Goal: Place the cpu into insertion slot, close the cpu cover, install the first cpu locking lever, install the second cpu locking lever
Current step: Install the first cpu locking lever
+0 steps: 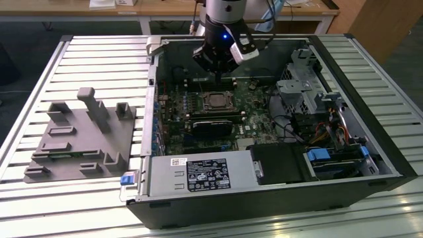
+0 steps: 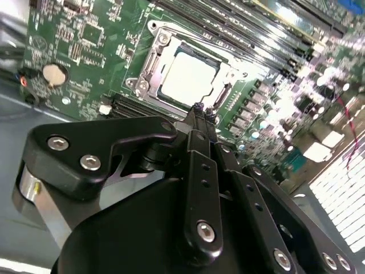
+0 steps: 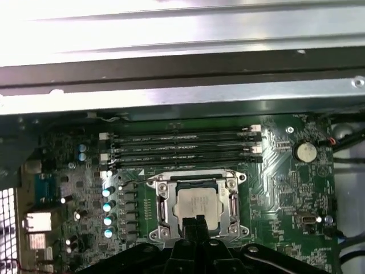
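Gripper [image 3: 194, 224] clenched (holding nothing), hovering near chip [image 3: 199, 204] framed by cover [image 3: 161, 210]. Risk: 1 off-centre descent, fingertips scratch chip or snag cover.

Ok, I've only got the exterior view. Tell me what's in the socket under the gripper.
Observer: In the first wrist view the chip lies seated there, silvery top up.
Operator: Check the metal frame.
Observer: In both wrist views the frame lies flat around the chip, which shows through its window.
Operator: Now report the gripper.
Observer: In the second wrist view the gripper is shut and holds nothing, its tip by the frame's edge.
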`<state>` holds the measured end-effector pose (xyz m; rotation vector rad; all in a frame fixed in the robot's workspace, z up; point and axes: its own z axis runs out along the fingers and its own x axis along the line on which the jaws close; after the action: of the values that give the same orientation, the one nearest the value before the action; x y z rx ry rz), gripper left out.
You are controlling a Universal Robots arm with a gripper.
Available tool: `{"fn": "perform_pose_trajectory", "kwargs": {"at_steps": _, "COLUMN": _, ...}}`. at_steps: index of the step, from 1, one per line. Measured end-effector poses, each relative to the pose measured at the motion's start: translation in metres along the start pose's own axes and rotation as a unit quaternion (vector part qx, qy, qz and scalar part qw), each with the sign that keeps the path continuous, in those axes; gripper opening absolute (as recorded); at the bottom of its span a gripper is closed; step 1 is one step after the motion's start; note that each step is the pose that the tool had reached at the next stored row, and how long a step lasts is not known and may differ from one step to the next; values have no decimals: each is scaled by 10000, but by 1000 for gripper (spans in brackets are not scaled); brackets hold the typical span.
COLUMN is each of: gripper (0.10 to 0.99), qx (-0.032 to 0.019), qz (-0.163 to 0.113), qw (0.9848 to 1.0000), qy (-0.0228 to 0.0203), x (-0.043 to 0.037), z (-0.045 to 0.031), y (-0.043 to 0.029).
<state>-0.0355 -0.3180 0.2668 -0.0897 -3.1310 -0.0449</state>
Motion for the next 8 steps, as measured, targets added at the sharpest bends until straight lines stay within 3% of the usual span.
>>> {"fn": "perform_pose_trajectory", "kwargs": {"at_steps": 8, "gripper": 106, "qx": -2, "qz": -657, "qw": 9978, "qy": 15, "x": 2, "z": 7, "y": -1}}
